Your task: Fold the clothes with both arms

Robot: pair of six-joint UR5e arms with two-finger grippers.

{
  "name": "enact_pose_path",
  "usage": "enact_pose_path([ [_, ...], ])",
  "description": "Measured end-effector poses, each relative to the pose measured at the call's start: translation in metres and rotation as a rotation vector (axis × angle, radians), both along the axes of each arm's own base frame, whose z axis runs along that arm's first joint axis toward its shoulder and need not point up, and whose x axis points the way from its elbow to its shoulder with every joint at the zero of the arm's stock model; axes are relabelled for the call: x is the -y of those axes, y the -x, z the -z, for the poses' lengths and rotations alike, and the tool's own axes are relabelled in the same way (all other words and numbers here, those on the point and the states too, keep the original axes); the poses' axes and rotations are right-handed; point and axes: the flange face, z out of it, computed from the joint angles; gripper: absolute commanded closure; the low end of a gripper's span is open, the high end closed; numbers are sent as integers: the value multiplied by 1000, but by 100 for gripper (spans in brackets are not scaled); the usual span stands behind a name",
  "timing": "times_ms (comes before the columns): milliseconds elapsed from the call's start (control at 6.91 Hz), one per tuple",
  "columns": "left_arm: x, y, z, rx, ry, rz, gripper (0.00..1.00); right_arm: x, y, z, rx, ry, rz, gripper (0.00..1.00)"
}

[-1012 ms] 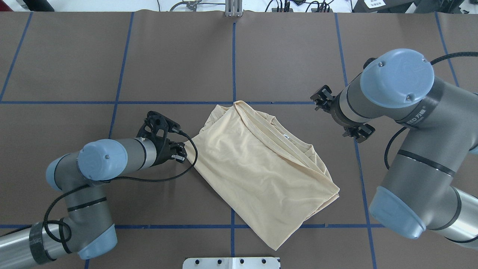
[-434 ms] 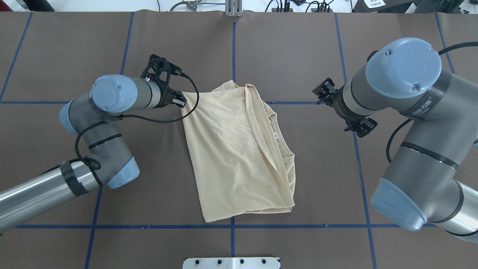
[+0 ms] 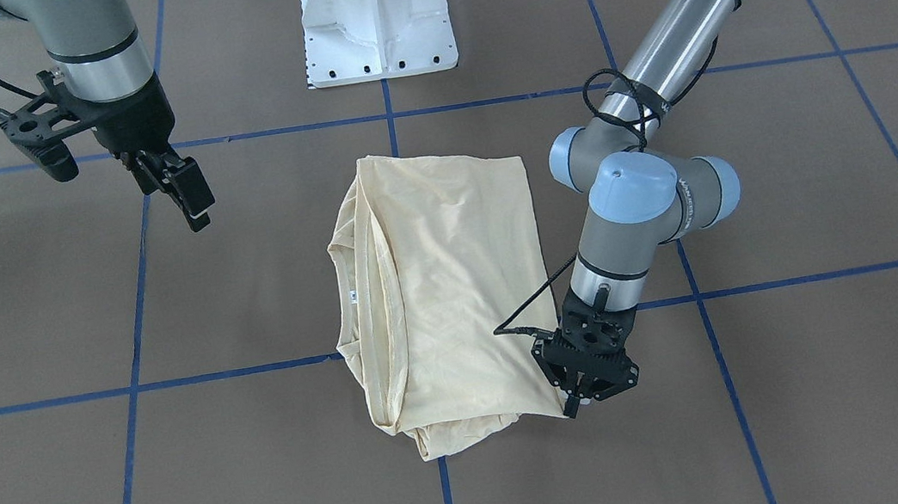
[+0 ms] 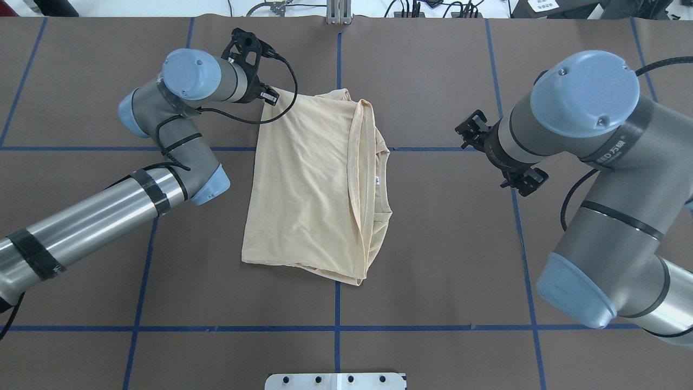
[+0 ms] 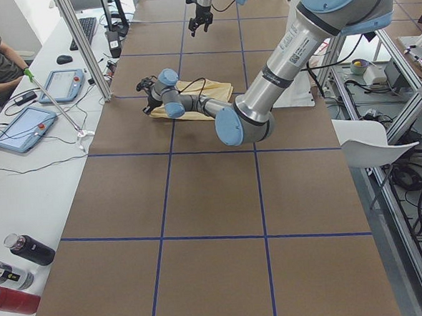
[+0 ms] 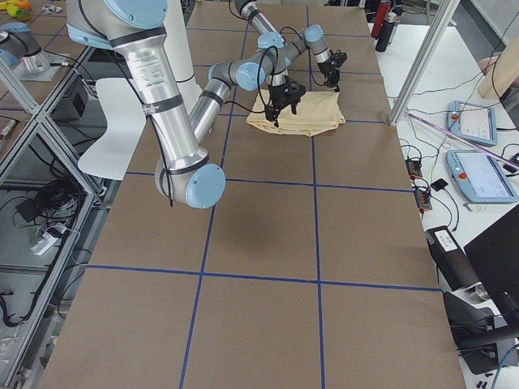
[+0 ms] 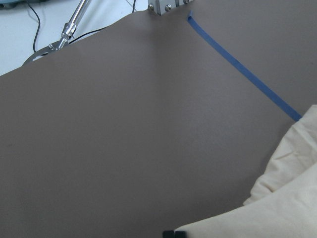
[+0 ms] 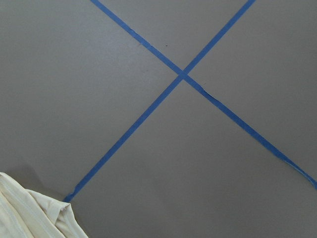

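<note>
Left claw (image 4: 269, 98) appears pinched shut on the far left corner of the cream-yellow shirt (image 4: 308, 184), low against the brown surface (image 4: 433, 254); its wrist view shows only a dark fingertip (image 7: 169, 233) at the cloth's edge; the shirt lies folded in a rough rectangle near the middle of the surface, across a blue tape line (image 4: 444, 149), its layered edge and small neck label (image 4: 377, 180) toward the robot's right; the right claw (image 3: 183, 193) hangs above bare surface well apart from the cloth, holding nothing, and its jaws are wide open; the step in hand looks like squaring the folded bundle before another fold; done well, that would mean keeping the held corner low and drawing it along the surface rather than lifting, so the stacked layers do not slide apart, stopping once the edges run parallel to the tape grid, and letting go only when the corner lies flat; the near right corner, where layers bunch, seems likeliest to splay.
</note>
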Motion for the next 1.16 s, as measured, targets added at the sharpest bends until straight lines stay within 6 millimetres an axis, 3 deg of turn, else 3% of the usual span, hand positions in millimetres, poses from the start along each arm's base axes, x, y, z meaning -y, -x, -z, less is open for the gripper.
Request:
enact_pose_path([
  [289,8,22,4,-25,-2,-11,0,11,18,2,17,-11,2,0],
  [434,-2,45,-1,-50,5,-34,0,11,33,5,42,-17,6,0],
  [868,-57,117,-29,-200,173,-98,0,-7,89,15,191,58,-78,0],
  [1157,-107,155,-39,-318,337,-111,0,-27,144,25,240,103,-165,1],
])
